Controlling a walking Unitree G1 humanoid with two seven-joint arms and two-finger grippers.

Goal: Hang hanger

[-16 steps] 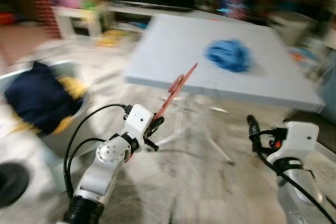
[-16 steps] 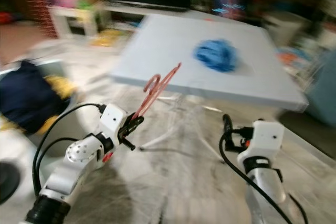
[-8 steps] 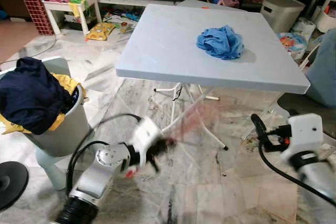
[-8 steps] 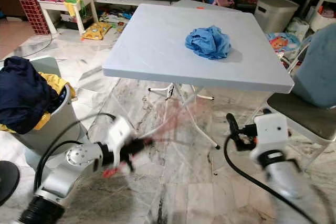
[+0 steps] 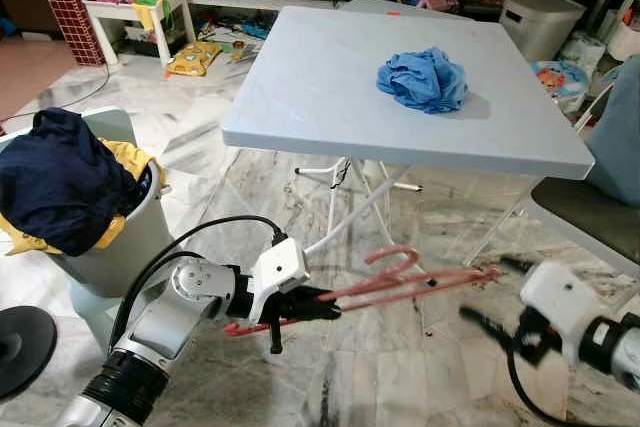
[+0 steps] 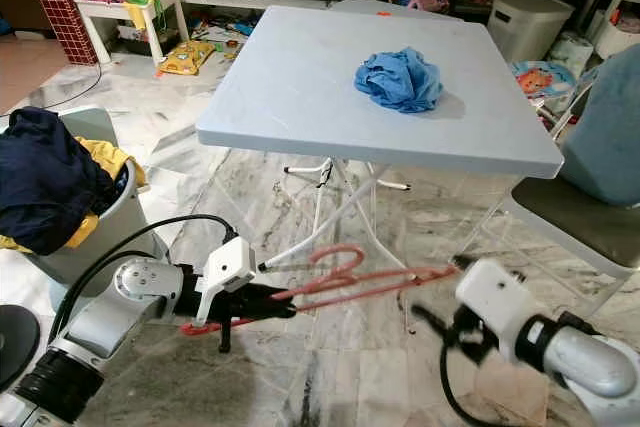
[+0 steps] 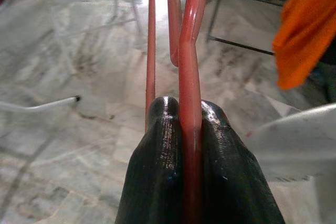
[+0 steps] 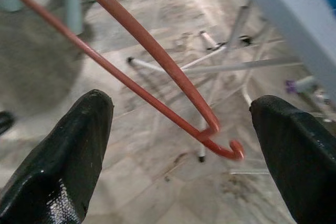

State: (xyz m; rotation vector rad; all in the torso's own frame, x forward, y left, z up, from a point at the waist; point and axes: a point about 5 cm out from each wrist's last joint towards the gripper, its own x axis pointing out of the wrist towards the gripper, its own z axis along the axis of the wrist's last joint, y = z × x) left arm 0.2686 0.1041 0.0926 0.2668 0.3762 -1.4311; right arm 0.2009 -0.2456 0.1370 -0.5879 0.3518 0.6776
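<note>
A red plastic hanger lies nearly level, low above the marble floor in front of the table. My left gripper is shut on its near end, and the left wrist view shows both black fingers pinching the red bar. The hanger's hook curls upward at mid-length. My right gripper is open at the hanger's far tip. In the right wrist view that tip sits between the two spread fingers without touching either.
A light blue folding table with a crumpled blue cloth stands just ahead, its white legs behind the hanger. A pale bin heaped with dark clothes is on my left. On my right stands a chair.
The left gripper has swung the hanger down from tilted up to nearly level, pointing right. The right arm has come in around the hanger's tip. The camera view has steadied.
</note>
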